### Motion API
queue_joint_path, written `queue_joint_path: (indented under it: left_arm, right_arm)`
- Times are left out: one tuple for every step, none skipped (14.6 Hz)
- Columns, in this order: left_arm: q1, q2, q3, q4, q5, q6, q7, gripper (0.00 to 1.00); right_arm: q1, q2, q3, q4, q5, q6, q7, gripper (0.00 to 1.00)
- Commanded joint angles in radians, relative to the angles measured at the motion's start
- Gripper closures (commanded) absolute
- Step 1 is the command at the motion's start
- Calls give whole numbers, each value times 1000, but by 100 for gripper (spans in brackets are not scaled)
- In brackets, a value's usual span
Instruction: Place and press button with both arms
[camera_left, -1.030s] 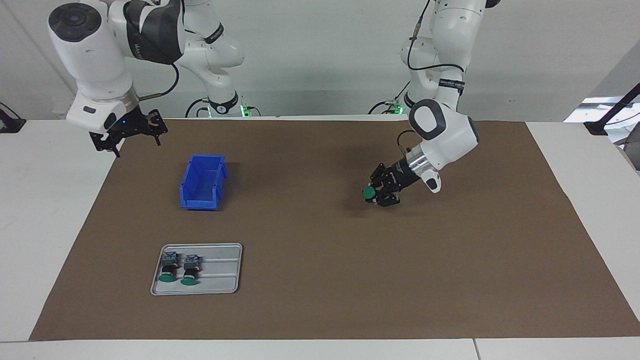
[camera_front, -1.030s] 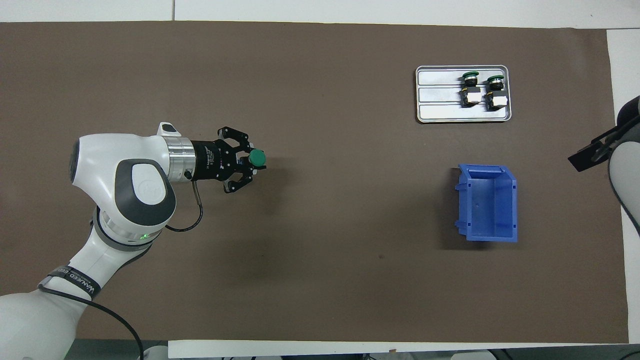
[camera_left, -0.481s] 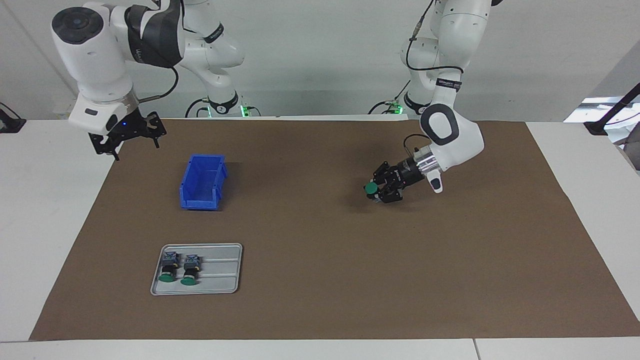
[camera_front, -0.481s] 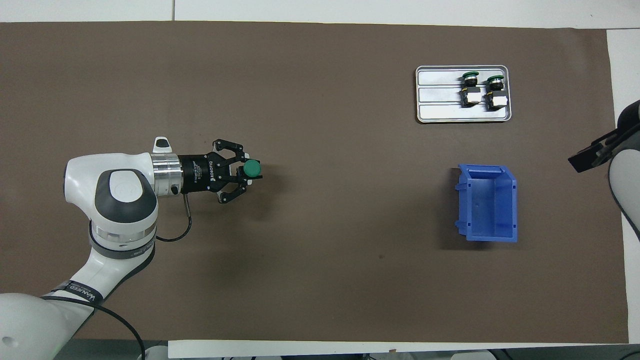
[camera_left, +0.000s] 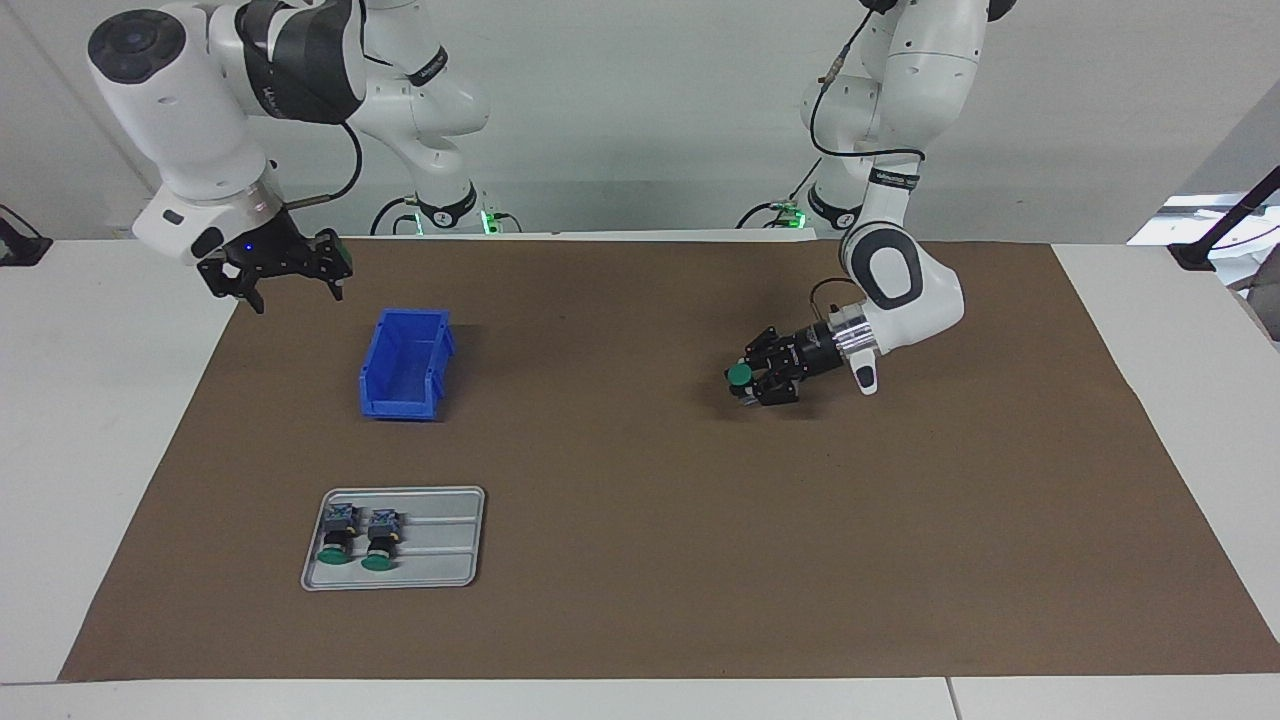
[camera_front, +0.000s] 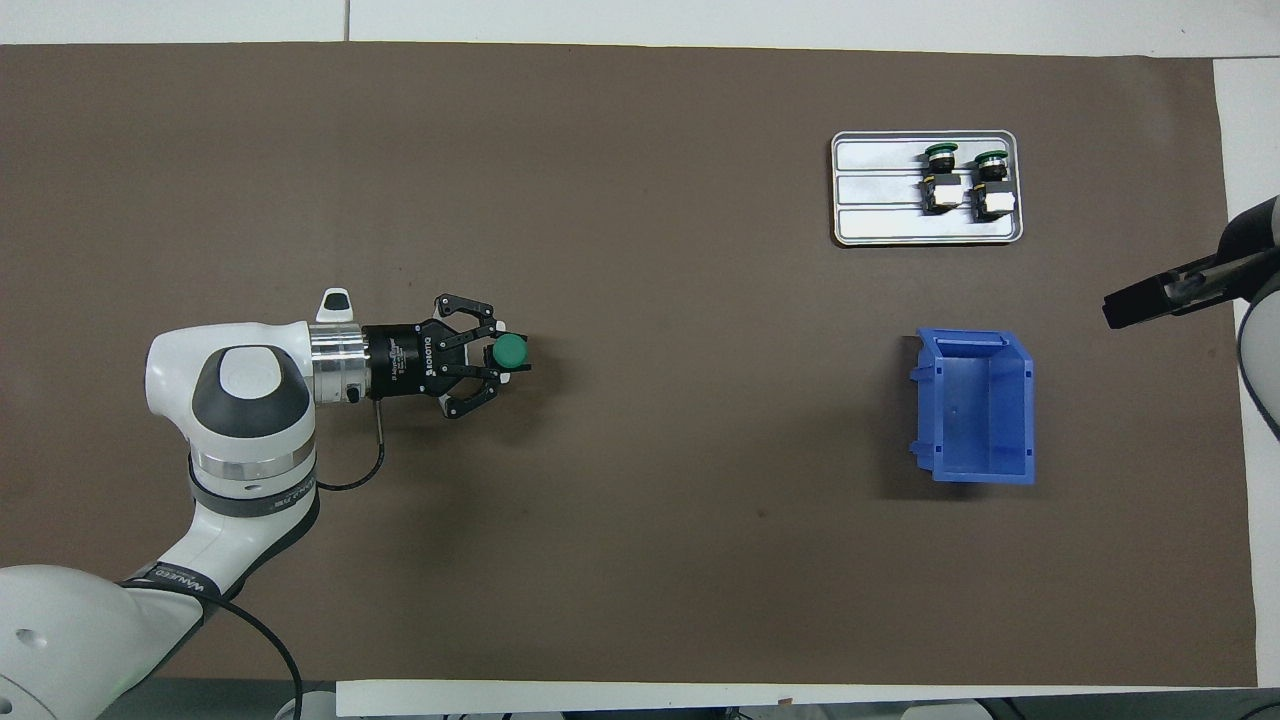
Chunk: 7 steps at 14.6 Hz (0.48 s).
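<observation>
My left gripper (camera_left: 748, 384) (camera_front: 503, 356) is shut on a button (camera_left: 739, 375) (camera_front: 511, 350) with a round green cap. It holds the button low over the brown mat (camera_left: 640, 600), toward the left arm's end of the table, with the gripper lying nearly level. Whether the button's base touches the mat I cannot tell. My right gripper (camera_left: 290, 287) hangs open and empty in the air over the mat's edge, beside the blue bin (camera_left: 405, 365). Only its tip (camera_front: 1150, 300) shows in the overhead view.
An empty blue bin (camera_front: 975, 405) stands toward the right arm's end. Farther from the robots lies a grey tray (camera_left: 440, 560) (camera_front: 880, 220) with two more green-capped buttons (camera_left: 335, 535) (camera_left: 380, 540) lying on their sides.
The left arm has lowered and levelled its gripper, and the button has shifted slightly toward the robots. The right gripper has swung toward the blue bin.
</observation>
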<state>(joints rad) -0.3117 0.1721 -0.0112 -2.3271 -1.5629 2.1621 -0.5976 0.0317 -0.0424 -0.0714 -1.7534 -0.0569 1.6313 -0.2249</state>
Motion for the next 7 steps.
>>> queue_joint_path:
  left_arm:
    - [23,-6,-4,-35,-91,-39,81,99]
    - [23,-2,-4,-35,-97,-41,84,99]
    - [23,7,-6,-35,-109,-39,85,99]
    - [22,12,-6,-35,-126,-39,90,98]
    - [20,13,-6,-35,-126,-39,96,98]
    - [14,14,-4,-35,-131,-39,96,98]
    - [14,14,-4,-37,-132,-39,96,98]
  right_arm:
    - [-16,-11,-1,0,75,-39,117,2]
    - [-16,-11,-1,0,86,-41,142,2]
    - [-16,-11,-2,0,86,-45,147,2]
    - [-15,-11,-2,0,88,-47,150,2]
    - [-15,-11,-2,0,88,-48,171,2]
    - [-15,-11,-2,0,88,-48,205,2]
    - [-16,-11,-2,0,89,-48,216,2]
